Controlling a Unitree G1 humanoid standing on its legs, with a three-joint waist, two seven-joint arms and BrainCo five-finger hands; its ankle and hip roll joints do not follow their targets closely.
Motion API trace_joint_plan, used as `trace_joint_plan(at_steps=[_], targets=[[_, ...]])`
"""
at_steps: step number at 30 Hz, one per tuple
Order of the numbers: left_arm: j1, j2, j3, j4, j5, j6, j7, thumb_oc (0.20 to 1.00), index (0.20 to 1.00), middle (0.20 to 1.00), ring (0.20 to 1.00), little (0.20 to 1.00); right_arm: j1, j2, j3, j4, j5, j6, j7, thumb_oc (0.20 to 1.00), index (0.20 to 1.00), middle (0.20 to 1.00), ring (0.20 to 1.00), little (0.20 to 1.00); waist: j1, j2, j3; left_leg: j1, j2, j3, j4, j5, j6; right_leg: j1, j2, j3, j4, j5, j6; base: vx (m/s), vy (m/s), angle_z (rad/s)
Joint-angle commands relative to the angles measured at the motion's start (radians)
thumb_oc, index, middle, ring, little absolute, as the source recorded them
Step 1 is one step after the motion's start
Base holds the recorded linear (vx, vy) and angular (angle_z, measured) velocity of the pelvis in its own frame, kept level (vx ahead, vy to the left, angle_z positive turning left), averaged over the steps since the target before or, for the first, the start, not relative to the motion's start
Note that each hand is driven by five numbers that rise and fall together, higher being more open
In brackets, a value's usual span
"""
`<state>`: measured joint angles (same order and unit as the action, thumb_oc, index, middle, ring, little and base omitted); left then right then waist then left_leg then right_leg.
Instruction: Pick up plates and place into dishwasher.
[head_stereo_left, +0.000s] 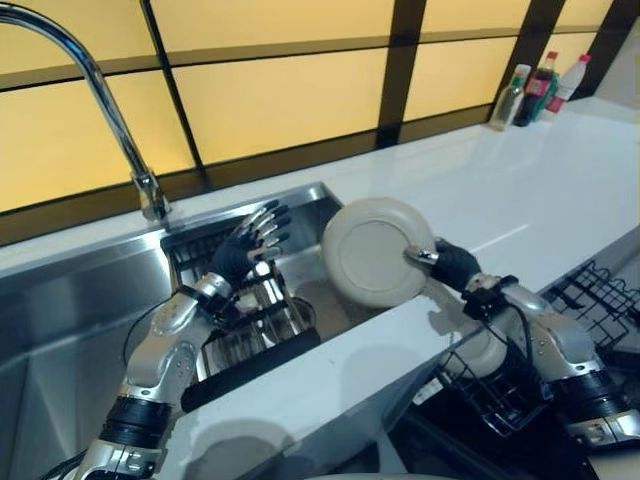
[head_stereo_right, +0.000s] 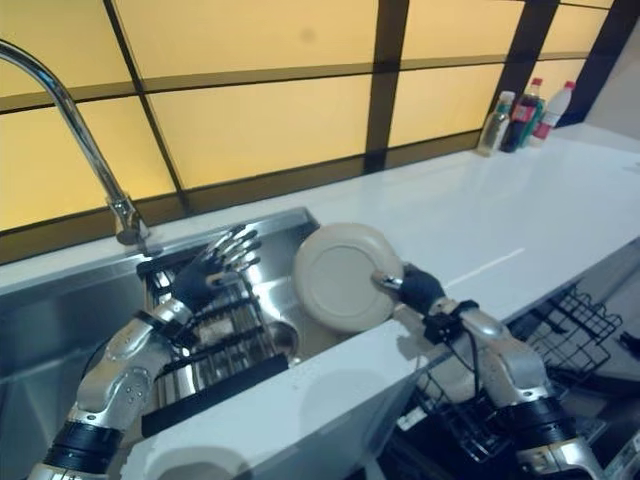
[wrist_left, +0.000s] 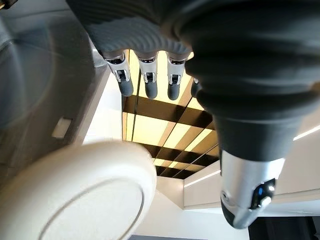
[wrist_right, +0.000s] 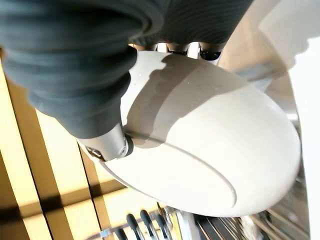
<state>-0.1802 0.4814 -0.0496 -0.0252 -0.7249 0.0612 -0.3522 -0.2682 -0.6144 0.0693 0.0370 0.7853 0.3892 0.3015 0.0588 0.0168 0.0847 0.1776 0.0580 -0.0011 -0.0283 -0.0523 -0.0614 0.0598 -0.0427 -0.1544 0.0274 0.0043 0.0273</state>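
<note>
A cream round plate is held on edge above the sink's right end, its underside facing me. My right hand is shut on its right rim, thumb on the near face and fingers behind, as the right wrist view shows on the plate. My left hand hovers open over the sink rack, fingers spread, a little left of the plate and not touching it. The plate also shows in the left wrist view past the straight fingers.
A steel sink holds a wire dish rack, with a tall faucet behind. The white counter runs right, with three bottles at its far end. Black dishwasher racks lie open at lower right.
</note>
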Motion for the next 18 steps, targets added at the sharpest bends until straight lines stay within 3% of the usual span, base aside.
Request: trace_joint_plan(at_steps=[1,10,18], targets=[[-0.003,0.042,0.041,0.009,-0.043,-0.055,0.009,1.0,1.0,1.0,1.0,1.0,-0.003,-0.028,-0.064,-0.052,-0.033,-0.092,-0.029,0.2,0.2,0.2,0.2,0.2,-0.023,-0.058,-0.089,-0.104,-0.093,0.002,0.085,-0.067,0.07,0.038,-0.015,0.05,0.006,-0.104,0.041,0.01,-0.038,-0.09],[0.022,0.047,0.089,0.033,-0.023,-0.048,0.041,1.0,1.0,1.0,1.0,1.0,0.019,-0.087,-0.158,-0.004,-0.338,-0.136,-0.223,0.2,0.2,0.2,0.2,0.2,-0.043,-0.05,-0.098,-0.102,-0.092,0.019,0.072,-0.067,0.067,0.031,-0.012,0.072,-0.012,-0.095,0.041,0.01,0.026,-0.06],[0.056,0.075,0.152,0.046,-0.015,-0.028,0.044,1.0,1.0,1.0,1.0,1.0,0.037,-0.136,-0.226,0.038,-0.481,-0.113,-0.366,0.2,0.2,0.2,0.2,0.2,-0.052,-0.04,-0.089,-0.095,-0.105,0.041,0.057,-0.072,0.084,0.012,-0.03,0.097,-0.011,-0.074,0.062,0.02,0.105,-0.2]])
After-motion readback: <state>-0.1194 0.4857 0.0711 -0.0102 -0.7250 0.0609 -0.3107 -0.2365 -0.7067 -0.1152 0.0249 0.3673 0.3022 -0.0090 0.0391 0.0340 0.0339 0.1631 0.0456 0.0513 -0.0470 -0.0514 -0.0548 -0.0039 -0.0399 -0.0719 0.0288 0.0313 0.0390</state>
